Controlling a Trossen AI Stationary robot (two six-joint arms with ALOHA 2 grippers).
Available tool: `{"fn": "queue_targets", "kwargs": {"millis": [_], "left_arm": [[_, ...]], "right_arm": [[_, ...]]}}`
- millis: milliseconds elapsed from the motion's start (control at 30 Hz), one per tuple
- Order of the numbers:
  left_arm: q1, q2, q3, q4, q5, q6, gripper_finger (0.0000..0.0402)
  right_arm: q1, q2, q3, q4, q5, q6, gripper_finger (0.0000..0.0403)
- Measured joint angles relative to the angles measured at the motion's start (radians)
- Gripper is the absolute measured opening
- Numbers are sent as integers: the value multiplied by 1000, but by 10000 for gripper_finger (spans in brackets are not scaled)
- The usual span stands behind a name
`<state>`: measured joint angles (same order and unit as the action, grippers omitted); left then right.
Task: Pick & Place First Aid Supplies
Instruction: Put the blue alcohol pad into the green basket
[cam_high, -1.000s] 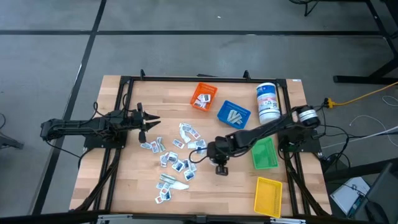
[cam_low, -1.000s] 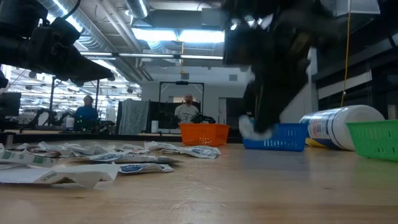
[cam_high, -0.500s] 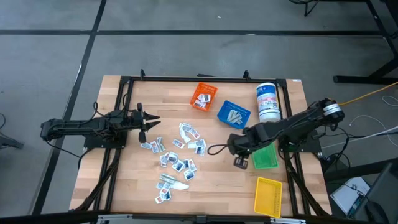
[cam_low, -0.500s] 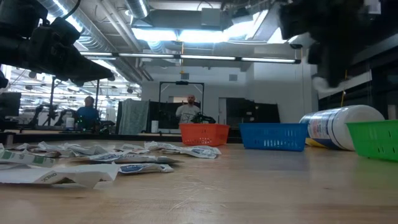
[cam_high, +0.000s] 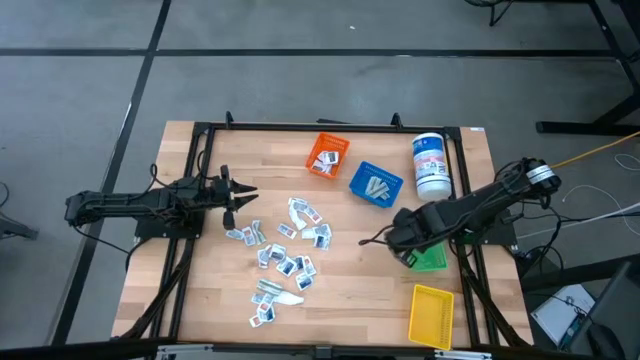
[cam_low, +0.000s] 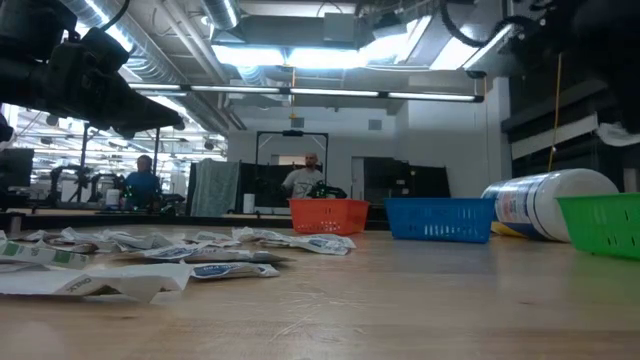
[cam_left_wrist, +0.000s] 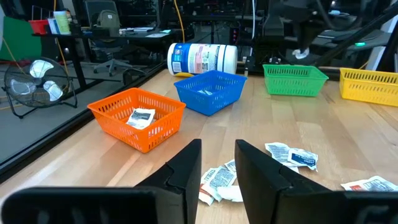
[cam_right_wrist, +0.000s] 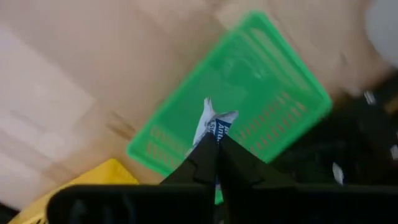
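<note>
Several small white first aid packets (cam_high: 285, 250) lie scattered in a heap on the table's middle, left of centre. My right gripper (cam_right_wrist: 216, 148) hovers over the green bin (cam_right_wrist: 249, 106) at the table's right side and is shut on one white packet with blue print (cam_right_wrist: 211, 121). In the high view the right gripper (cam_high: 408, 248) stands at the green bin's (cam_high: 432, 258) near-left corner. My left gripper (cam_high: 232, 200) waits open above the table's left part, left of the heap (cam_left_wrist: 292, 155). My right gripper pinches the packet by its lower edge (cam_right_wrist: 215, 132) between the two fingertips, coming from above and pointing down. The packet is lifted clear over the green bin, and its free end sticks out past the fingertips.
An orange bin (cam_high: 326, 153) with packets and a blue bin (cam_high: 375, 184) with packets stand toward the far edge. A white canister with a blue label (cam_high: 431, 165) lies at the far right. A yellow bin (cam_high: 432, 312) sits at the near right corner.
My right gripper has travelled from the right side of the heap toward the table's right edge, carrying the packet lifted clear, and now hangs over the green bin.
</note>
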<state>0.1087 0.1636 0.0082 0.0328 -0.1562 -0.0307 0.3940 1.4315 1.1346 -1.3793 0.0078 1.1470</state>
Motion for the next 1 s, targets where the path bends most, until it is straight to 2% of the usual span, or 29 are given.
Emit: {"fn": "queue_targets", "kwargs": {"millis": [167, 367, 667, 833, 1000], "left_arm": [[0, 0, 0, 0, 0, 0, 91], [0, 0, 0, 0, 0, 0, 93], [0, 0, 0, 0, 0, 0, 91], [0, 0, 0, 0, 0, 0, 92], [0, 0, 0, 0, 0, 0, 91]], "right_arm": [[23, 0, -59, -14, -11, 171, 13], [50, 0, -167, 48, -139, 303, 48], [61, 1, -307, 326, -158, 376, 130], [53, 1, -320, 358, -161, 420, 161], [29, 1, -252, 365, -157, 413, 164]]}}
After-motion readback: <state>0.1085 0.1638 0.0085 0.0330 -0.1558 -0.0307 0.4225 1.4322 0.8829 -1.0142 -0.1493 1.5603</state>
